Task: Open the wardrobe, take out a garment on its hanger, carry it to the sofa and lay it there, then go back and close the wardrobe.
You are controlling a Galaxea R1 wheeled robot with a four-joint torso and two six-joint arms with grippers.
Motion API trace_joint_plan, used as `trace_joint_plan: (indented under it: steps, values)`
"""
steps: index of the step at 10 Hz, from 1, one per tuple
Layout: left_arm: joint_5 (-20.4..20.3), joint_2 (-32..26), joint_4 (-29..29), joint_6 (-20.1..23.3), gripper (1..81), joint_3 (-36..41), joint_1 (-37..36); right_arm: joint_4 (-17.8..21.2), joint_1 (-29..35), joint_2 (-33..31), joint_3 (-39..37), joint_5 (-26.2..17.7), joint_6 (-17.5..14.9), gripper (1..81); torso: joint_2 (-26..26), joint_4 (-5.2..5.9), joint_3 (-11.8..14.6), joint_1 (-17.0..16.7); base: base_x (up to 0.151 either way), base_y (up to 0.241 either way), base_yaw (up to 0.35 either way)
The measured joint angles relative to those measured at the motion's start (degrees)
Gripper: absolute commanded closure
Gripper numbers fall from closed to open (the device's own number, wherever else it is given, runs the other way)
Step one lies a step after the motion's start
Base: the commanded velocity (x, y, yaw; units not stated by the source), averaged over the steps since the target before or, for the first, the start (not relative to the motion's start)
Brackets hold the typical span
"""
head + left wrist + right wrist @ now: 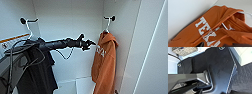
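The orange hoodie (105,62) hangs on its white hanger (108,25) inside the open wardrobe (75,30), and the left gripper (90,44), just beside it, should grab the hanger, and it is spread wide.

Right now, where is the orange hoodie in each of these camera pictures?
Head view: the orange hoodie hangs at the right inside the wardrobe, beyond the left gripper.
Left wrist view: seen close, tilted.
Right wrist view: no hoodie here, robot parts and floor.
Shared landmark: the white lettering.
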Motion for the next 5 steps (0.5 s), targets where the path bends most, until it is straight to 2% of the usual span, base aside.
trace_joint_plan:
  steps: [1, 4, 5]
  values:
    - [-0.35, 0.48, -0.66, -0.33, 1.0, -0.6, -1.61, 0.01, 0.0, 0.0, 0.0, 0.05, 0.0, 1.0, 0.0, -0.37, 0.0, 0.0, 0.0, 0.0, 0.0]
    - [-3.97, 0.99, -3.0, -1.34, 1.0, -1.77, -4.33, 0.06, -0.17, 0.01, 0.0, 0.05, 0.11, 1.0, 0.02, -4.07, -0.02, 0.0, 0.0, 0.0, 0.0]
    - [-5.46, 1.99, -3.46, -1.49, 1.0, -1.49, -4.39, 0.09, -0.48, 0.0, 0.0, 0.02, 0.11, 1.0, 0.0, -4.44, -0.02, 0.0, 0.0, 0.0, 0.0]
